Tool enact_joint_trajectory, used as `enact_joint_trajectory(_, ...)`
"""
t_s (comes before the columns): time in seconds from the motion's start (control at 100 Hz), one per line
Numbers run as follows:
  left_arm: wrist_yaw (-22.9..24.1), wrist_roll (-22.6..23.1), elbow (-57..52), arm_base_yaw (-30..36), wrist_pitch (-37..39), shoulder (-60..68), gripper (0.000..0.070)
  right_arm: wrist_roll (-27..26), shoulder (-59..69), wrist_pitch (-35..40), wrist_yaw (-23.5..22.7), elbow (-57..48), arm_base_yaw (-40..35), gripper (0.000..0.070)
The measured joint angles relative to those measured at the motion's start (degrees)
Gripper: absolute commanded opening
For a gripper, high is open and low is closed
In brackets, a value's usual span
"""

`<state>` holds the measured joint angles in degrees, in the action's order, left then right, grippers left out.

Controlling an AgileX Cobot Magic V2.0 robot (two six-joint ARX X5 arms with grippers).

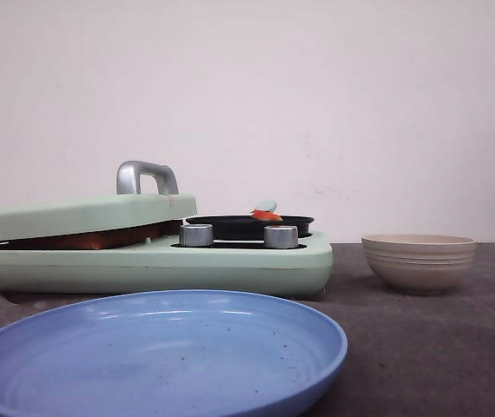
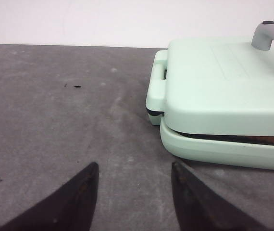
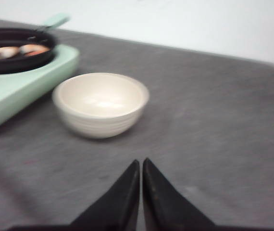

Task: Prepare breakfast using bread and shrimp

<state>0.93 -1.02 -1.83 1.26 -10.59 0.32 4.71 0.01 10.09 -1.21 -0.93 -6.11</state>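
The shrimp (image 1: 266,215) are orange-red pieces lying in the black pan (image 1: 249,227) on the right side of the mint-green breakfast maker (image 1: 230,265); the right wrist view shows the shrimp (image 3: 13,51) too. The maker's lid (image 2: 223,82) is lowered almost flat. A thin brown strip (image 1: 91,240) shows in the gap beneath it, and I cannot tell whether it is the bread. My left gripper (image 2: 135,163) is open over bare table beside the lid's corner. My right gripper (image 3: 142,160) is shut and empty, just short of a cream bowl (image 3: 101,103).
A blue plate (image 1: 156,352) lies at the front of the table. The cream bowl (image 1: 419,261) stands right of the maker. Two silver knobs (image 1: 196,234) sit in front of the pan. The lid carries a grey handle (image 1: 146,176). A white wall closes the back.
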Motion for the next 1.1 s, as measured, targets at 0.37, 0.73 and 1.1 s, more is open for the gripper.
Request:
enact_joint_trajectory(0.37,0.0,0.0,0.0,0.0,0.0,0.0,0.0242,0.3,0.2,-0.1,-0.4,0.0,1.4,0.0003)
enact_joint_trajectory(0.73,0.0,0.0,0.0,0.0,0.0,0.0,0.0242,0.3,0.2,-1.4,-0.5,0.0,1.5,0.0003)
enact_joint_trajectory(1.1,0.0,0.0,0.0,0.0,0.0,0.0,0.0242,0.3,0.2,-1.4,-0.5,0.0,1.5,0.0003)
